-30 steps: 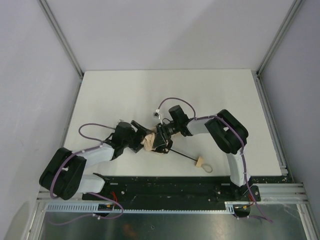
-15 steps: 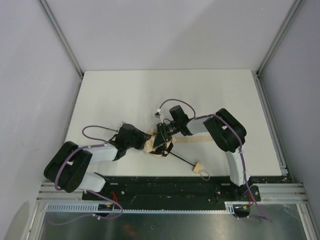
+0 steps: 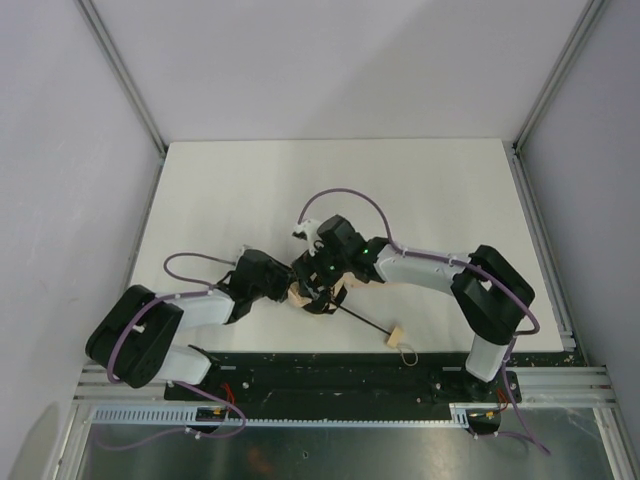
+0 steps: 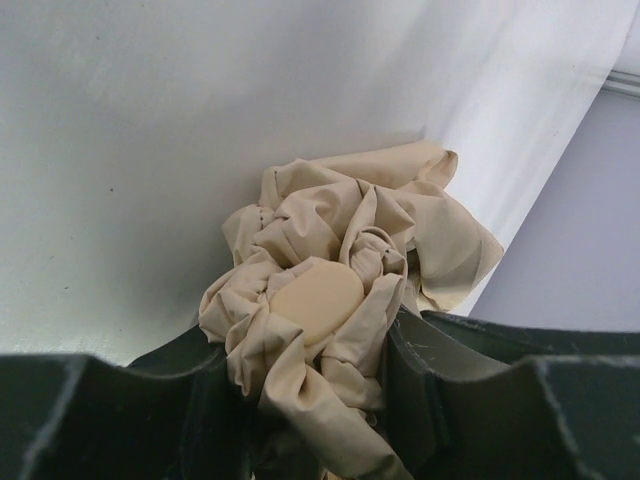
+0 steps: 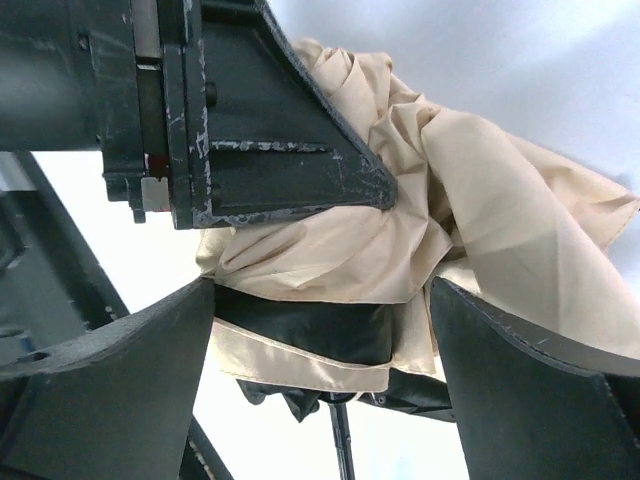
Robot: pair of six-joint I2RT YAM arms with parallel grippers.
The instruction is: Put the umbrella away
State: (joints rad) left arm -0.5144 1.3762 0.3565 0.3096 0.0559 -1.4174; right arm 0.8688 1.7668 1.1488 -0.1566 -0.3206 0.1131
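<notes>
Toward the near middle of the table [image 3: 220, 190], the umbrella [image 3: 300, 294] is lying collapsed. Its tan canopy [image 4: 330, 230] is bunching into a crumpled ball, and its thin black shaft [image 3: 365, 319] is running out from that ball toward the near right, ending at the small handle [image 3: 397, 333] with the loop strap [image 3: 409, 351] just beyond. The left gripper [image 4: 310, 400] is pinching the canopy from the left, its fingers standing partway closed with folds of cloth packed between them (fabric is bulging out above the grip in the left wrist view). The right gripper [image 5: 320, 310] is hanging at the same ball from the right, its fingers standing wide apart and straddling the cloth; whether they are pressing on it cannot be told. Both grippers are crowding the one bundle, very close to each other. The governing relation, in my judgement, is this: the long axis is pointing from the held canopy out to the free handle, which is lying unheld on the right arm's side. The right arm is therefore looking better placed to work along the shaft or gather the loose cloth while the left is anchoring the bundle.
</notes>
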